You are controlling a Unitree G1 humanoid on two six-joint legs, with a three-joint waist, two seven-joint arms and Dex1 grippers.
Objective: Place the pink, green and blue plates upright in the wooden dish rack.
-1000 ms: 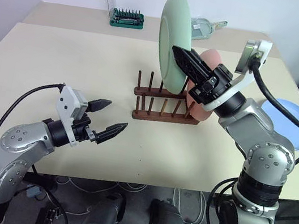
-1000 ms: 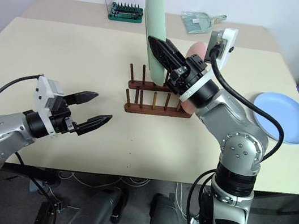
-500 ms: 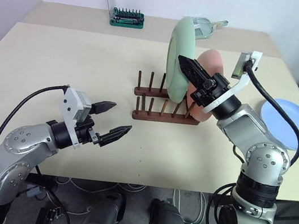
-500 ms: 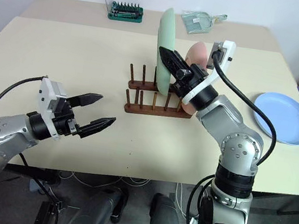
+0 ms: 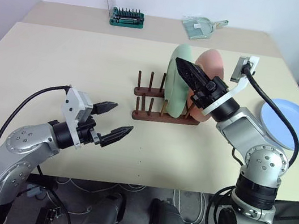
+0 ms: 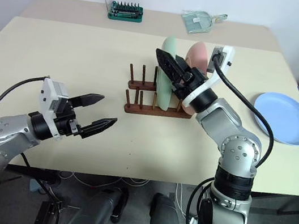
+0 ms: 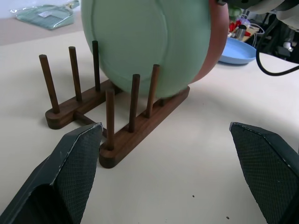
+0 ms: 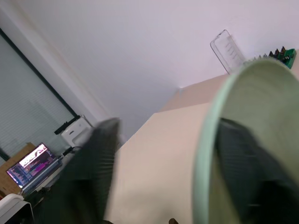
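Right gripper [image 5: 186, 72]: raised over the table, pointing slightly upward toward the robot's left, at the top edge of the green plate [image 5: 176, 82]. Its two black fingers straddle the plate's rim, one on each face, with a gap showing on the wrist view; whether either pad touches the plate I cannot tell.
Right arm: elbow bent, forearm reaching in from the right, a black cable looping from the wrist camera.
Left gripper [image 5: 111, 122]: spread wide and empty, held level above the table's near left part, pointing toward the rack [image 5: 164, 110], well apart from it.
Left arm: bent at the elbow, low over the table's front edge.
Writing: none readable anywhere.
Rack: dark wood, two base bars with rows of upright pegs, standing mid-table.
Rack contents: green plate upright between pegs around the middle of the rack; pink plate [image 5: 210, 62] upright just behind it at the rack's right end, the two close together. The pegs at the left end stand free.
Blue plate [image 5: 292, 124]: lying flat on the table at the right edge, well apart from the rack.
Bit case [image 5: 127, 17]: green-based with a clear lid raised, on the far table, holding a row of bits.
Clear greenish dustpan: flat on the far table, right of the case.
Table [image 5: 78, 60]: pale cream.
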